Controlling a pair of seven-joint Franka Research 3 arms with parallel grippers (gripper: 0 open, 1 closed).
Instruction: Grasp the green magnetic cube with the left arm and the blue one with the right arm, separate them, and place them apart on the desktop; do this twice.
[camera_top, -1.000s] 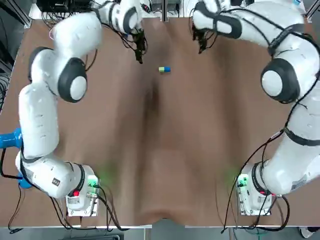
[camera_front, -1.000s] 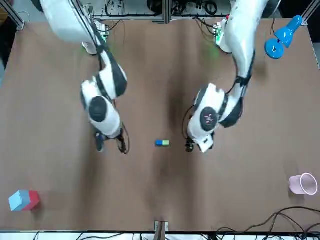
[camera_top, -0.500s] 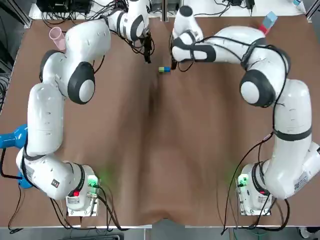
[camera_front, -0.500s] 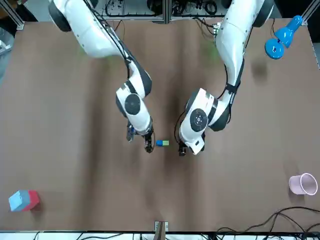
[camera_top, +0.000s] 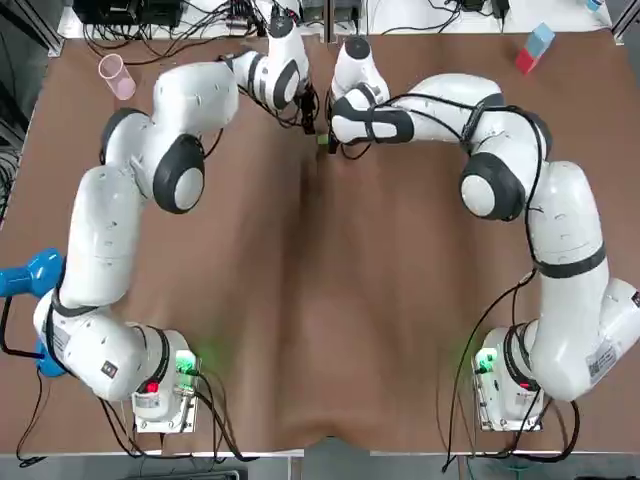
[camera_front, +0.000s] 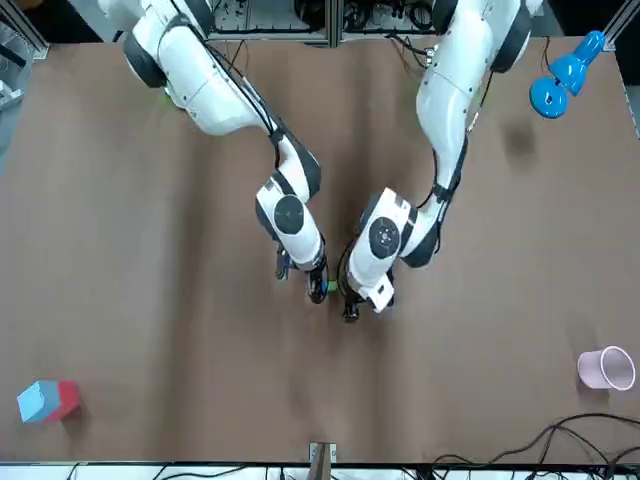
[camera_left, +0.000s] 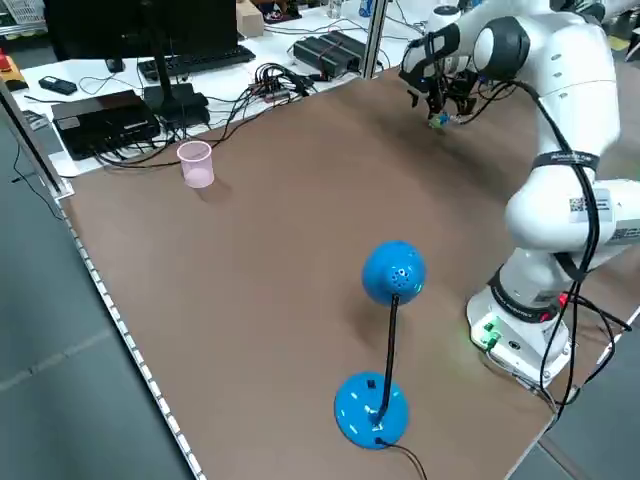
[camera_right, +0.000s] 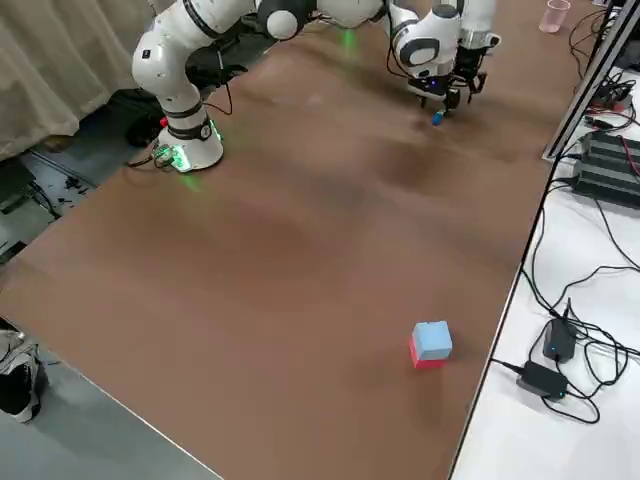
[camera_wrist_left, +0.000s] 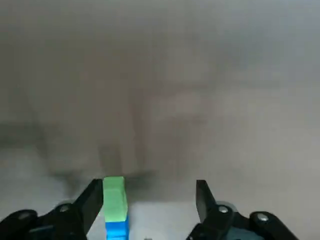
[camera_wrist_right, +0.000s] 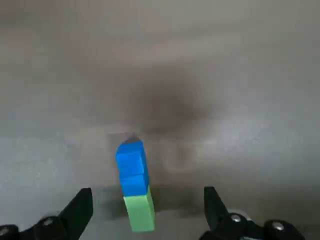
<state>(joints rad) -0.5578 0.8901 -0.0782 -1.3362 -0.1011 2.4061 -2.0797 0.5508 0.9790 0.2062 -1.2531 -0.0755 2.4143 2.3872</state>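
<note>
Green cube (camera_wrist_left: 114, 200) & blue cube (camera_wrist_left: 116, 229) are sitting stuck together end to end on the table (camera_top: 320, 300), far middle, right btwn the two arms' tips; neither is being held. Both arms are reaching out to that spot, tips hanging low & close together, so from overhead the pair is mostly hiding under them.

Left gripper (camera_wrist_left: 147, 202) is hanging over the pair w/ fingers spread wide; green cube is lying inside the gap, just beside one finger (camera_wrist_left: 92, 200), contact can't be told; other finger is standing well clear.

Right gripper (camera_wrist_right: 146, 207) is hanging there too, fingers (camera_wrist_right: 82, 205) also spread wide; the pair is lying in the gap, approx mid, touching neither finger; green end is sitting nearer the wrist, blue end pointing away.

Elsewhere: pink cup (camera_top: 115, 75) is standing far left; red-and-blue block (camera_right: 430, 345) is lying far right; blue lamp (camera_left: 385, 350) is standing at the left edge; all well apart from the cubes.
</note>
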